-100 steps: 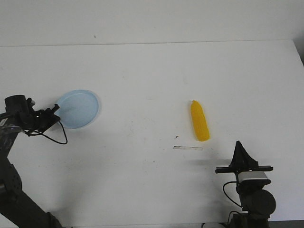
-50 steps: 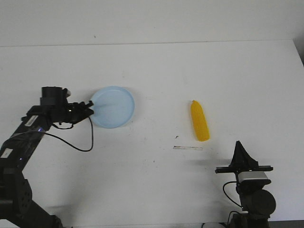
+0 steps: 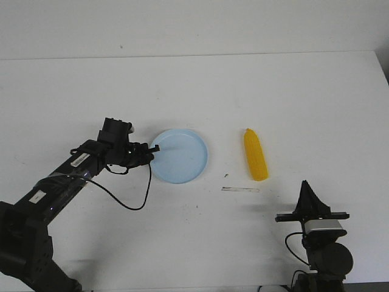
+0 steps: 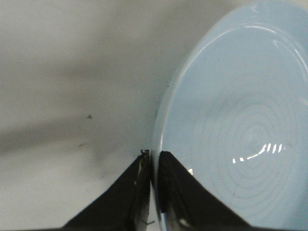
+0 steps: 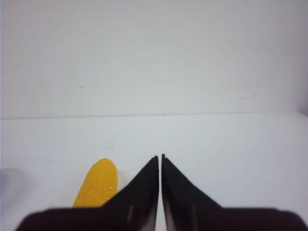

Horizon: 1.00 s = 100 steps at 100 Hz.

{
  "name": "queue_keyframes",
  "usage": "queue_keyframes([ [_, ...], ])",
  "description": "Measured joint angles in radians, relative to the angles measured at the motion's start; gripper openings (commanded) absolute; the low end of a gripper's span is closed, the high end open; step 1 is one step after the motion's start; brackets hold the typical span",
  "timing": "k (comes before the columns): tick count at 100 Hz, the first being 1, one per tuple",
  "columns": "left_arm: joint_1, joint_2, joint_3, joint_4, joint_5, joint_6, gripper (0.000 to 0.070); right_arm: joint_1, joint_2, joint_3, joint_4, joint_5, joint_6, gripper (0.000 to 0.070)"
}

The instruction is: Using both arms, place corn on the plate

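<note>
White tabletop [image 3: 194, 243] under a plain pale wall. Left gripper [image 3: 149, 151] pinches the near-left rim of the plate [image 3: 180, 156], which lies mid-table. Corn [image 3: 255, 154] lies just right of the plate (apart from it), beyond the right gripper [image 3: 307, 193], whose fingers are closed on nothing. Wrist views cut off both objects.

White table [image 3: 255, 97] with scattered dark specks, a thin pale strip [image 3: 240, 190] near its middle
</note>
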Motion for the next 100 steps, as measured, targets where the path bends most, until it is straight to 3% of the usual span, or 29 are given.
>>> queue_keyframes([
  [23, 0.0, 0.006, -0.044, -0.004, -0.018, 0.0, 0.0009, 0.0, 0.0, 0.0, 0.0, 0.0, 0.0, 0.0008],
  [36, 0.0, 0.006, -0.055, -0.003, -0.017, 0.0, 0.0173, 0.0, 0.0, 0.0, 0.0, 0.0, 0.0, 0.0008],
  [45, 0.0, 0.005, -0.055, 0.003, -0.017, 0.0, 0.0207, 0.0, 0.0, 0.0, 0.0, 0.0, 0.0, 0.0008],
  [79, 0.023, -0.169, -0.058, 0.059, -0.019, 0.018, 0.0194, 0.0, 0.0, 0.0, 0.0, 0.0, 0.0, 0.0008],
  [91, 0.064, -0.257, -0.081, 0.13, -0.029, 0.084, 0.0074, 0.0, 0.0, 0.0, 0.0, 0.0, 0.0, 0.0008],
  [100, 0.098, -0.326, -0.151, 0.207, -0.035, 0.169, 0.0028, 0.0, 0.0, 0.0, 0.0, 0.0, 0.0, 0.0008],
])
